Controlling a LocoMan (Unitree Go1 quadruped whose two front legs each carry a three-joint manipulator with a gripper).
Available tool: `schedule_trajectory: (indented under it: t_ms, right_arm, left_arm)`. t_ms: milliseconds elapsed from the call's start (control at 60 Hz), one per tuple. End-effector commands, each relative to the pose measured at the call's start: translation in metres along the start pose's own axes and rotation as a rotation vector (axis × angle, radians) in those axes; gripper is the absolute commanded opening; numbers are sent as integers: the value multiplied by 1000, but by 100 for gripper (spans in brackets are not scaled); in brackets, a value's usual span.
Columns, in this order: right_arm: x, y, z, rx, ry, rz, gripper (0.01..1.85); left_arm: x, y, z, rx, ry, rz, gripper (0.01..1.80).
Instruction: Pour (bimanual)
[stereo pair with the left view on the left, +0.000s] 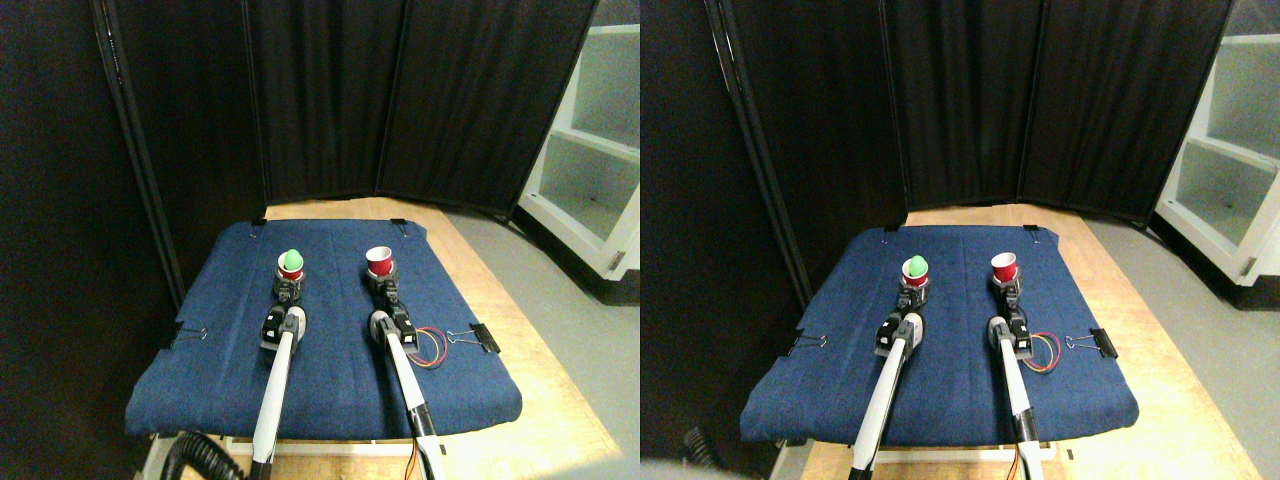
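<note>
Stereo pair view, the only one given: two small red cups are seen standing on a blue cloth (330, 370) that is spread over a wooden table (540, 400) and clipped at its edges. The left cup (291, 270), at the far end of the left manipulator, carries a green ball (292, 259) that rises above its rim; the right cup (379, 262), at the far end of the right manipulator, shows a pale, apparently empty inside. The two cups are set apart, side by side, at about the same depth on the cloth. The left gripper (289, 289) and the right gripper (384, 285) are each placed right at the base of their cup, but whether the fingers are pinching the cups or merely lying against them cannot be told at this size. Pouring is judged not yet begun: the ball is in the left cup, nothing has been tipped, and the cups have not been brought together. What is left appears to be the lifting, the bringing of one cup over the other, and the tilt. Both cups are held upright, their long axes vertical and their mouths pointing up, the right one perhaps leaning slightly towards the camera. Red and yellow wires (432, 347) and a black binder clip (485, 338) lie near the right manipulator.
</note>
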Motion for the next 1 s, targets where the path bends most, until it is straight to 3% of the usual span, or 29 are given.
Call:
schedule_trajectory:
  t_ms: [17,267,633,1000]
  right_arm:
    - [-6,-5,6,37,-25,-15,48]
    - [-13,-10,8,58,-21,-41,46]
    - [-3,-31,-1,272,-28,-142,48]
    - [-5,-39,0,290,-42,-189,50]
  left_arm:
    - [3,16,-1,37,-27,58,33]
    - [6,23,1,43,-45,77,33]
    - [9,29,1,38,-65,82,33]
    - [4,30,2,69,-112,99,33]
